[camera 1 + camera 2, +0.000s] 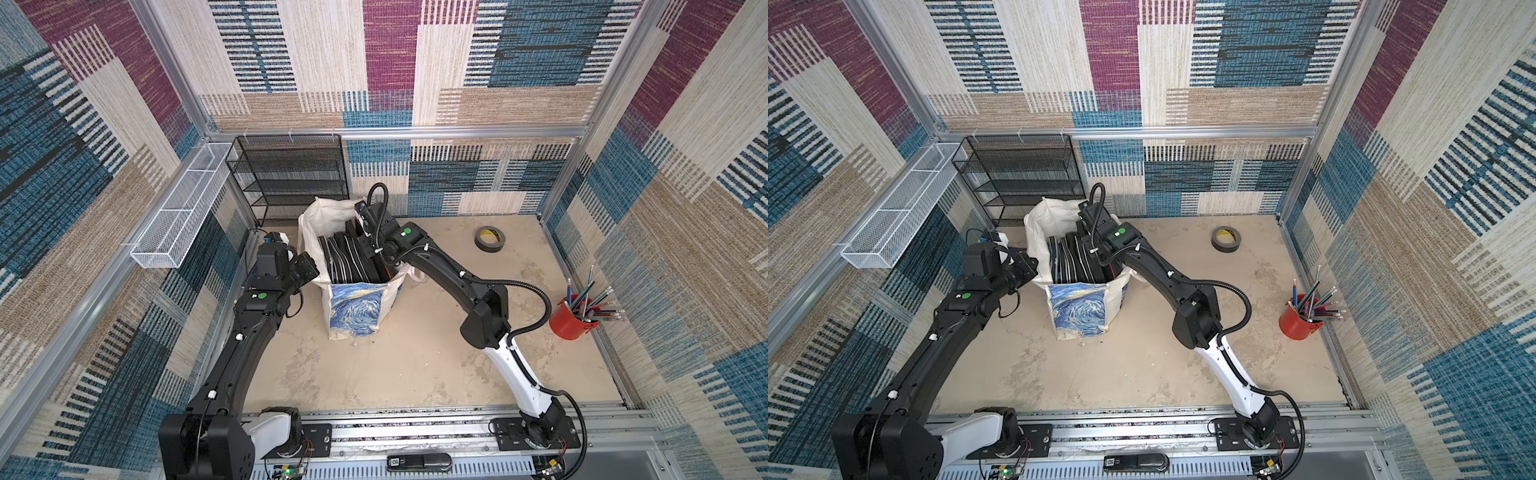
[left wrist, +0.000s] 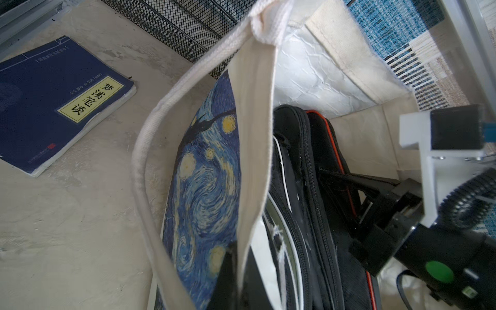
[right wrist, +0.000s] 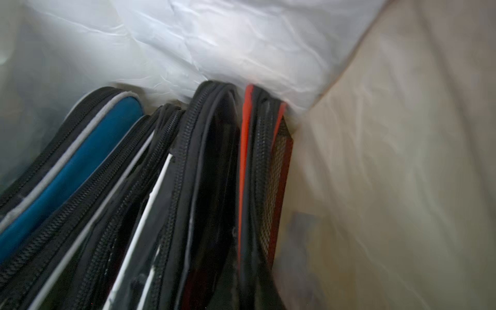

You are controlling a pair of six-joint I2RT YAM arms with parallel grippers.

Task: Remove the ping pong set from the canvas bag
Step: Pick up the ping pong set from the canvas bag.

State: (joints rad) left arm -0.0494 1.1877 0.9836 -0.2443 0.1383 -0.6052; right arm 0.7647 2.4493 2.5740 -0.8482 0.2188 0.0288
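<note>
The cream canvas bag (image 1: 320,224) (image 1: 1042,220) stands upright mid-table, its blue-and-yellow print (image 1: 357,309) facing the front. Several zipped black paddle cases (image 1: 343,257) (image 3: 209,161) stand on edge inside it. My left gripper (image 1: 309,269) (image 2: 239,281) is shut on the bag's left wall (image 2: 255,134), holding the mouth apart. My right gripper (image 1: 372,254) (image 2: 326,174) reaches down inside at the right end. It is shut on the ping pong set (image 2: 330,150) (image 3: 257,161), a black case with red trim next to the bag's right wall (image 3: 402,161).
A black mesh shelf (image 1: 291,174) stands right behind the bag, and a white wire basket (image 1: 183,212) hangs on the left wall. A blue book (image 2: 53,102) lies left of the bag. A tape roll (image 1: 488,238) and a red cup of pencils (image 1: 569,318) sit on the right.
</note>
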